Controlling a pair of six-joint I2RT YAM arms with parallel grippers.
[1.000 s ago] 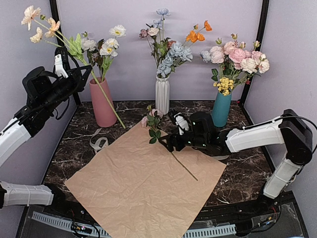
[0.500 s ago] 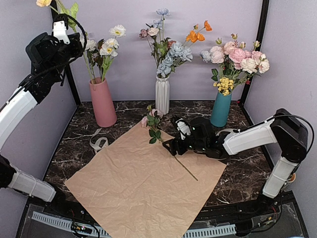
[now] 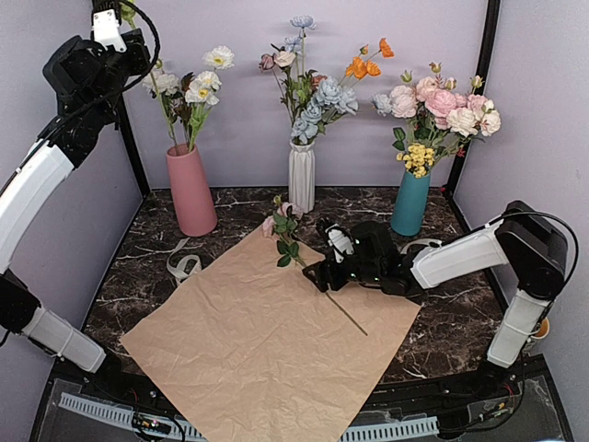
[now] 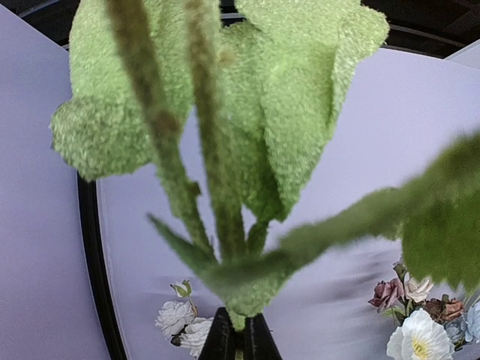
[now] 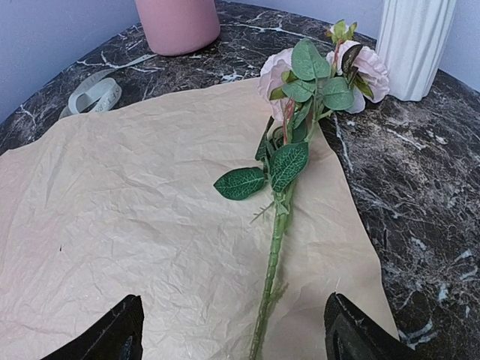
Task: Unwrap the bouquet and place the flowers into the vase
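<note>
The tan kraft wrap (image 3: 267,341) lies spread flat on the table, with the cream ribbon (image 3: 184,267) loose beside it. One pink flower (image 3: 287,226) lies on the paper; its long green stem (image 5: 271,262) runs between the wide-apart fingertips (image 5: 112,337) of my right gripper (image 5: 236,341), which is open and low over it. High at the top left, my left gripper (image 3: 118,11) is shut on green flower stems (image 4: 225,225); their blooms are out of view above. The pink vase (image 3: 190,189) holds several white flowers (image 3: 198,87).
A white ribbed vase (image 3: 302,175) with blue and orange flowers stands at the back centre. A teal vase (image 3: 411,203) with big pink roses stands back right. Dark frame posts (image 3: 479,101) and lilac walls close in the marble table (image 3: 442,322).
My left arm has swung the held stems up from beside the pink vase, so their blooms have left the top view. My right gripper has come lower over the lying stem.
</note>
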